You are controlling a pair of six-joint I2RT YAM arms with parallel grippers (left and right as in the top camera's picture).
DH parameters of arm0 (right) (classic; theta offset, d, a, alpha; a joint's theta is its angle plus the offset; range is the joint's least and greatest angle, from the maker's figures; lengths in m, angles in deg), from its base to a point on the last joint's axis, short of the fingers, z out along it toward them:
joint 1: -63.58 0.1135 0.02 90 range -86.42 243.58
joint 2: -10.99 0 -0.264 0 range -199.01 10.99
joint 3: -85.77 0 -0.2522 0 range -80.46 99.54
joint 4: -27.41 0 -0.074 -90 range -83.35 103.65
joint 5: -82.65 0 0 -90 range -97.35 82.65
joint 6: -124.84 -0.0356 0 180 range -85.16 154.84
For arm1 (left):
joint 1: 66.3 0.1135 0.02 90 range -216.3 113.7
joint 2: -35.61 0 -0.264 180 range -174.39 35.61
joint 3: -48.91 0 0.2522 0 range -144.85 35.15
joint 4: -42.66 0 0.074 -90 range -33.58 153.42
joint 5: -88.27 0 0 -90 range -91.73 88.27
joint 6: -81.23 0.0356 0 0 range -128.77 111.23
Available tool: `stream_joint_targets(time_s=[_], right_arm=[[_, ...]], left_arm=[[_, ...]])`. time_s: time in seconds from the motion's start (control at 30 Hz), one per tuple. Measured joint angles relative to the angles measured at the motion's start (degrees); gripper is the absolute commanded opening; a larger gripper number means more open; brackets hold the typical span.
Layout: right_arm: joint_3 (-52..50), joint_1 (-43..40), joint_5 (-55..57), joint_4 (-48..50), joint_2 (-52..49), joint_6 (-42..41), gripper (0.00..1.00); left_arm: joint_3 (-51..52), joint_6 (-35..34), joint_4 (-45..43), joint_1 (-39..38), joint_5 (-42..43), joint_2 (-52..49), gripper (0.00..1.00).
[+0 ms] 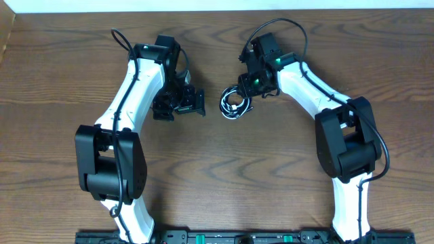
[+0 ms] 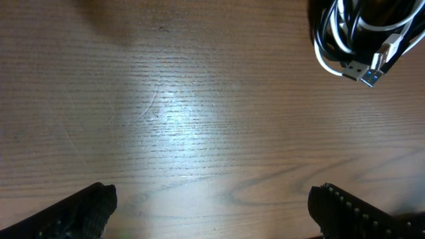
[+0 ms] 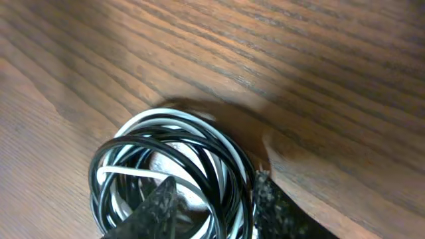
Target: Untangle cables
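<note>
The cables [image 1: 235,103] lie as one small coil of black and white cords at the table's middle. In the left wrist view the cables [image 2: 358,40] fill the top right corner, a silver plug [image 2: 372,76] sticking out below them. My right gripper [image 1: 247,91] is down on the coil's right side. In its own view the right gripper [image 3: 216,199] straddles the cables [image 3: 172,159]: one finger inside the loop, the other outside, with a small gap still beside the strands. My left gripper [image 1: 201,102] hangs open just left of the coil, and the left gripper [image 2: 212,206] holds nothing.
Bare wooden table [image 1: 217,169] surrounds the coil. Both arms reach in from the near edge, and a pale wall strip [image 1: 217,5] runs along the far edge.
</note>
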Motion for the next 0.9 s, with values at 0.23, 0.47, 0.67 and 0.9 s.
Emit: stream_joint_targets(time_s=[0.23,0.47,0.67,0.9], right_arm=[[-0.17,0.59,-1.95,0.13,0.0,2.69,0.11],[-0.24,1.05,-2.71,0.39,0.0,3.45,0.01],[-0.17,1.01,-5.4,-2.69,1.51,1.64,0.01],[-0.13,1.01,-12.57,-6.82,12.31,0.57,0.01]], left_arm=[[0.0,-0.02,-0.17,-0.04,0.0,0.02,0.98],[0.0,-0.02,-0.17,-0.04,0.02,0.02,0.98],[0.0,-0.02,-0.17,-0.04,0.2,0.02,0.98],[0.0,-0.04,-0.11,-0.09,13.29,0.02,0.98]])
